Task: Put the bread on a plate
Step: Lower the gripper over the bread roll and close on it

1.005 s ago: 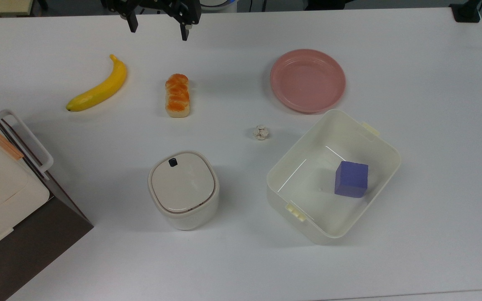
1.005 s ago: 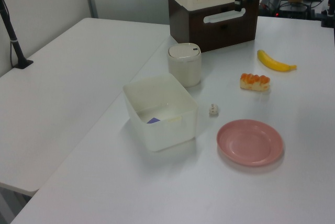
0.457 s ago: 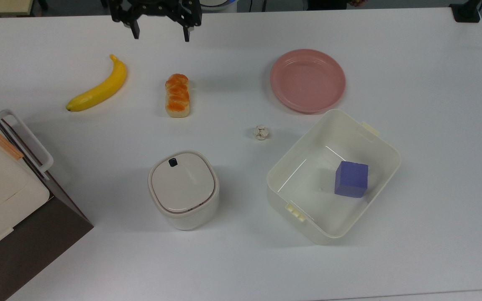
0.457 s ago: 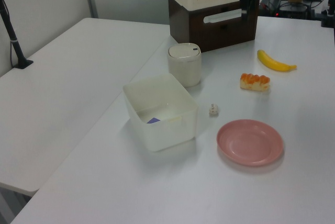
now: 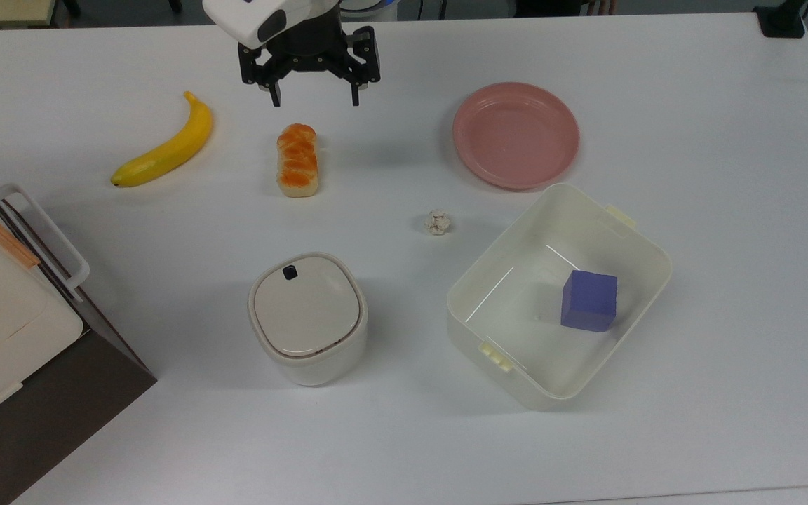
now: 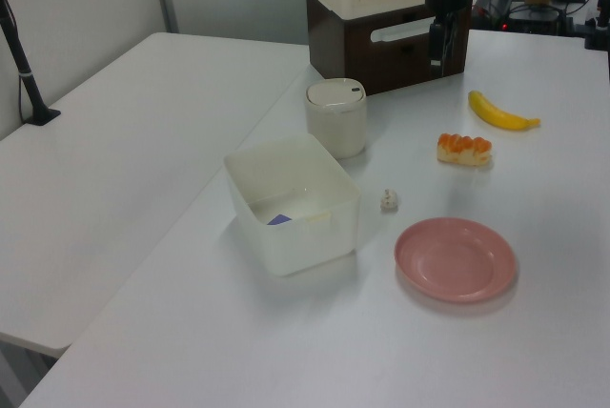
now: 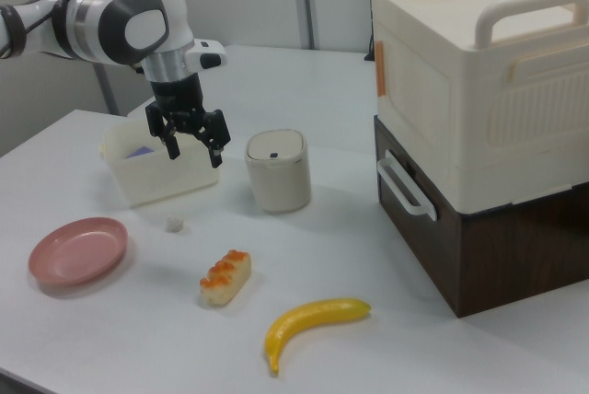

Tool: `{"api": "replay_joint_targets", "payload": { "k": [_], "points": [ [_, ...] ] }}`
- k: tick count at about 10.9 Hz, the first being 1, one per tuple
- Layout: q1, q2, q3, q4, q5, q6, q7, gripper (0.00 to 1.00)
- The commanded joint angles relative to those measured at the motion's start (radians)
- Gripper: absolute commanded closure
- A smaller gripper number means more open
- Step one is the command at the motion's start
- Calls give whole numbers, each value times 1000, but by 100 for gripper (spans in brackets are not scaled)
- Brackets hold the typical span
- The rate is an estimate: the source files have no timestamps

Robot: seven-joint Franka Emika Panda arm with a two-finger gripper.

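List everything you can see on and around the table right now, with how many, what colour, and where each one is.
bread: one, orange-brown top with tan sides, on the table between banana and plate in the top view.
plate: one, pink, on the top view's right of the bread.
banana: one, yellow, on the top view's left of the bread.
tub: one, cream, open, below the plate in the top view.
block: one, purple, inside the tub.
lidded bin: one, cream-white with a small dark button, below the bread in the top view.
small crumpled ball: one, whitish, between bread and tub.
storage box: one, cream on a dark brown base, at the top view's left edge.
table: one, white.
gripper: one, black, open, above the bread's far end.
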Motion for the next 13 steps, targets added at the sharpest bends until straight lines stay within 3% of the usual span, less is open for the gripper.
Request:
{"api": "replay_joint_targets", "payload": {
  "k": [1, 2, 4, 10, 13],
  "points": [
    [11, -35, -4, -47, -19, 24, 9, 0],
    [20, -10, -3, -50, -36, 21, 8, 0],
    [52, 72, 4, -62, -146, 18, 17, 0],
    [38, 169, 2, -93, -168, 82, 24, 0],
    [26, 251, 2, -93, -222, 138, 57, 0]
  ]
}}
